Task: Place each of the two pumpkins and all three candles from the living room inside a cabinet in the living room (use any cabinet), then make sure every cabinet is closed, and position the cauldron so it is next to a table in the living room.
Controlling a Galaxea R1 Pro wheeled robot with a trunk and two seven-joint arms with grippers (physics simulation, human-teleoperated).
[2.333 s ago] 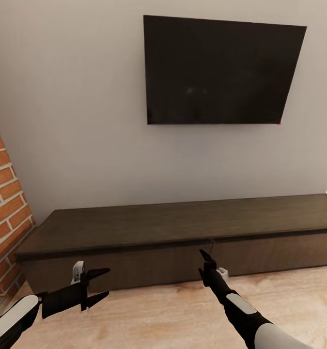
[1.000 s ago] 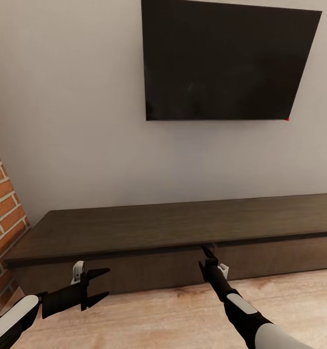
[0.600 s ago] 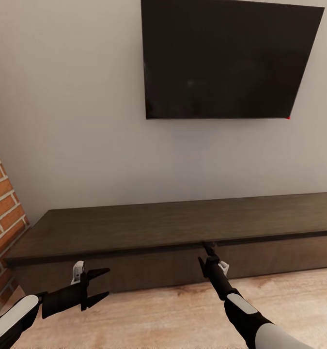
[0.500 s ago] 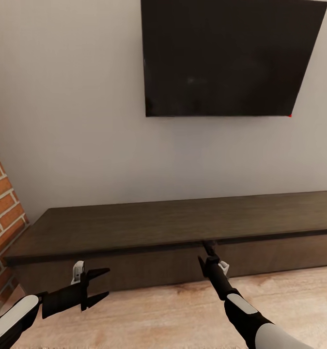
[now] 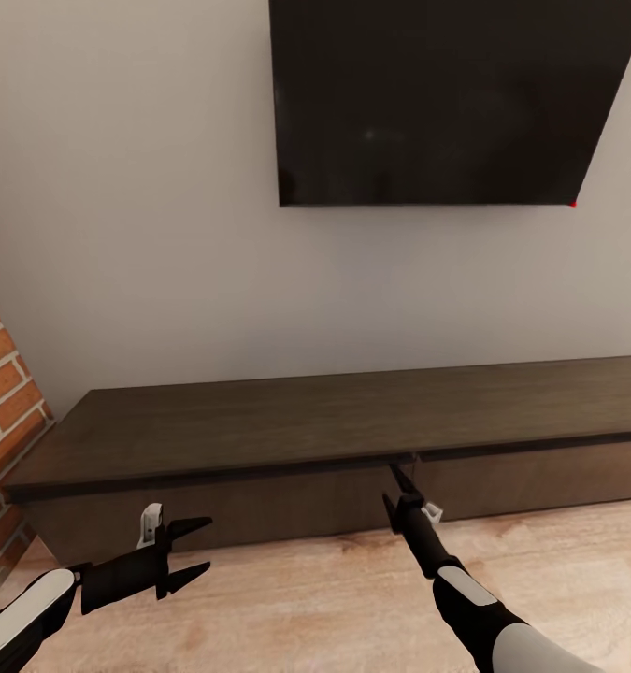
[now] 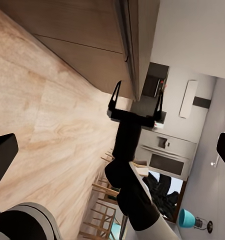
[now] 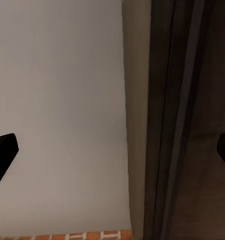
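Note:
The cabinet [image 5: 315, 421] is a long, low dark-brown unit against the wall, its drawer fronts flush. My right gripper [image 5: 400, 479] is open and points up at the lip under the cabinet top, at the seam between two fronts. The left wrist view shows this right gripper [image 6: 137, 100] with its fingers spread beside the overhang. In the right wrist view the cabinet edge [image 7: 162, 120] runs between the spread fingertips. My left gripper [image 5: 201, 546] hangs open and empty in front of the cabinet's left part, above the floor. Pumpkins, candles, cauldron and table are out of view.
A black TV [image 5: 437, 103] hangs on the grey wall above the cabinet. A brick wall [image 5: 2, 402] juts in at the left. Light wood floor [image 5: 306, 598] lies in front. The left wrist view looks past to a kitchen oven [image 6: 165, 155] and dining chairs [image 6: 105, 210].
The camera has moved closer to the cabinet, so the TV and wall slid up and outward in the picture. My right gripper tip has come up to the cabinet's top lip. The left gripper holds its pose.

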